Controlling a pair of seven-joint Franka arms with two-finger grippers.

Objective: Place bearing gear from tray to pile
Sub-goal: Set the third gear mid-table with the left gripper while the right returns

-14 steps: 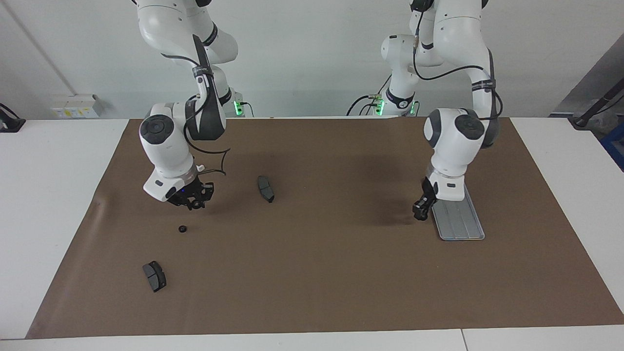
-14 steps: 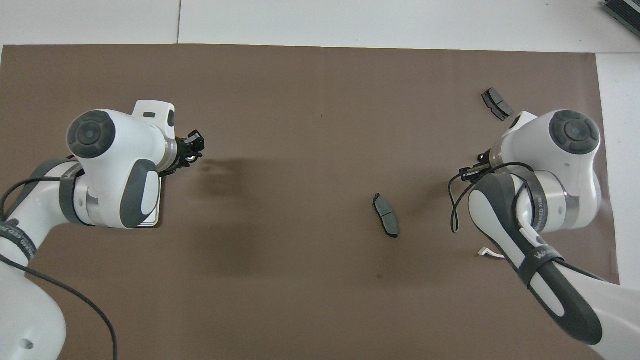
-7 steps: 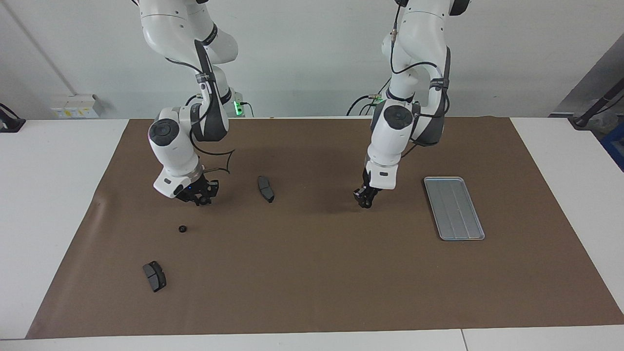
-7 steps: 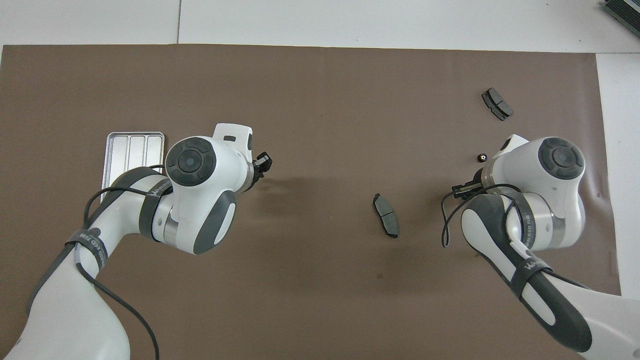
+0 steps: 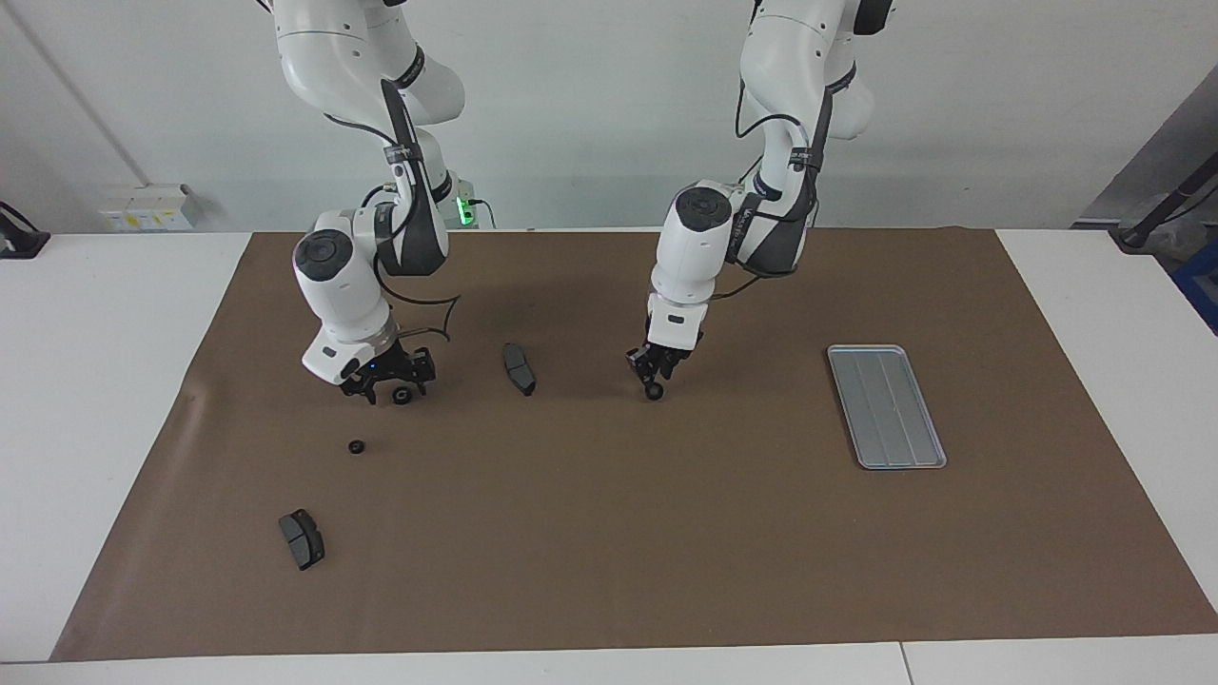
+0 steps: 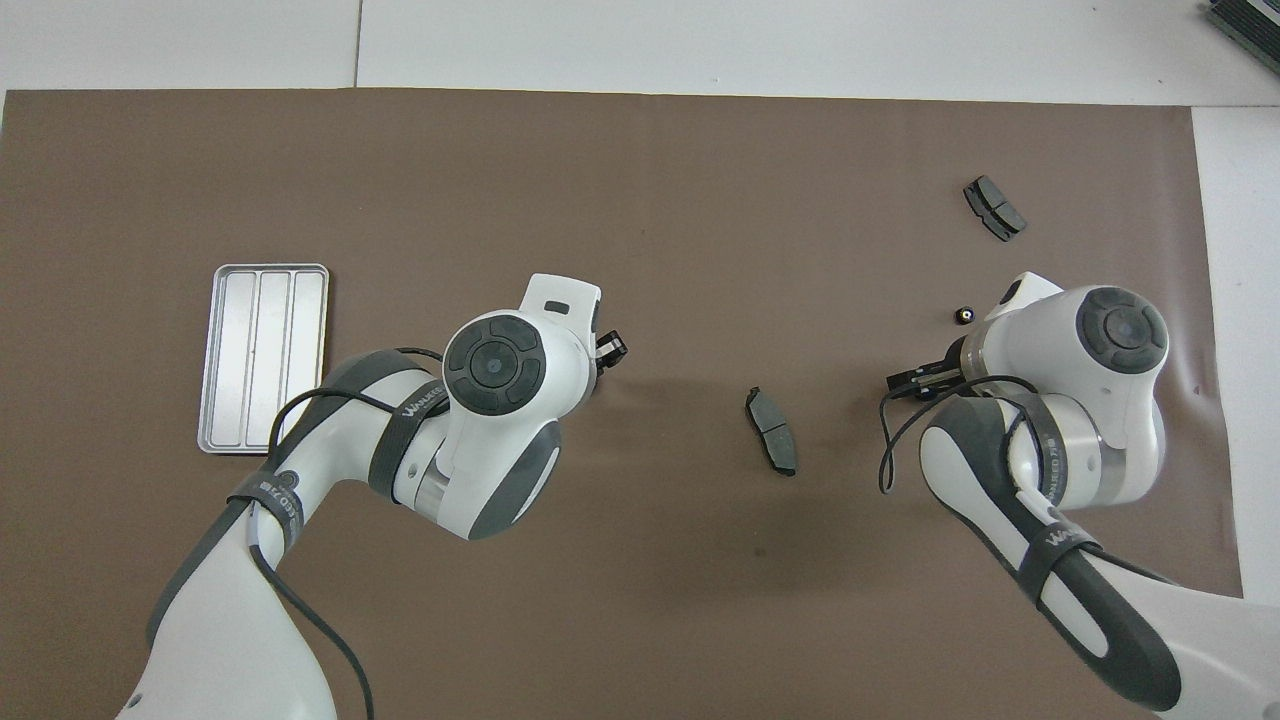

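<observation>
Brown mat [image 5: 609, 571] covers the table. Grooved metal tray [image 5: 890, 409] lies toward the left arm's end. Left claw [image 5: 655, 376] hangs low over the mat's middle, between the tray and a brake pad [image 5: 519, 368]. The bearing gear [image 5: 654, 391] is right at its tips; cannot tell if clamped or let go. Right claw [image 5: 390, 385] is low over the mat, fingers spread apart. Second brake pad [image 5: 302, 538] lies near the table's front corner at the right arm's end, with a small loose gear [image 5: 356, 446] nearer the robots.

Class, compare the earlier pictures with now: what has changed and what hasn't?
The left tool swung from the tray toward the middle, a small black gear at its tip. The right tool shifted slightly. Tray, both brake pads and the loose gear stayed put.
</observation>
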